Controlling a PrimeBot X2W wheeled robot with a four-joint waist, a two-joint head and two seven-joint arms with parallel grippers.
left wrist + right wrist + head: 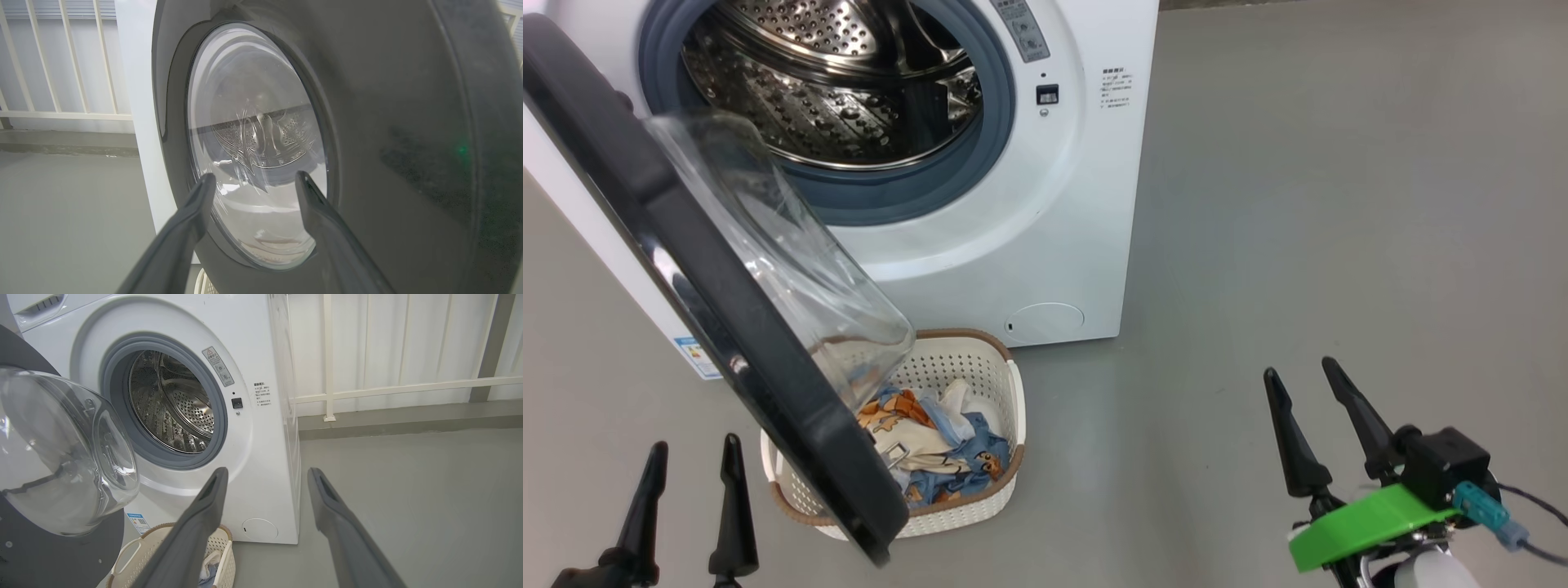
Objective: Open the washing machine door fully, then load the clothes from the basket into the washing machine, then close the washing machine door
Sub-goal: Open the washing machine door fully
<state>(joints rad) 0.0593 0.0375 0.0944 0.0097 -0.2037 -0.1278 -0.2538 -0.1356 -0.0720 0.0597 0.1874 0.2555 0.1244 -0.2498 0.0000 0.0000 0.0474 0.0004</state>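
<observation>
Hovering well above the grey floor [1339, 204], the left tool [694, 443] has its 2 dark fingers spread and grasps nothing. In its wrist view the fingers point at the outer face of the washing machine door [686, 245] and frame the glass window [253, 143] without touching it. The right tool [1298, 367], on a wrist with a green bracket [1364, 523], is likewise released, its 2 fingers apart and empty. It is well to the right of the basket [980, 506].

Between the 2 tools the door stands open on the machine's left side, its black ring tilted across the head view and its window bulging toward the machine. The door's lower edge overlaps the basket's left side in that view.

The basket sits on the floor just in front of the washing machine [1029, 245], below its mouth. The clothes [939, 449] lie bundled inside it, blue, orange and cream. Behind, the grey rubber ring [890, 200] frames the perforated steel drum [833, 90]. A blue label [694, 355] shows on the machine's lower front. Farthest back, a white railing [408, 390] runs along the wall.
</observation>
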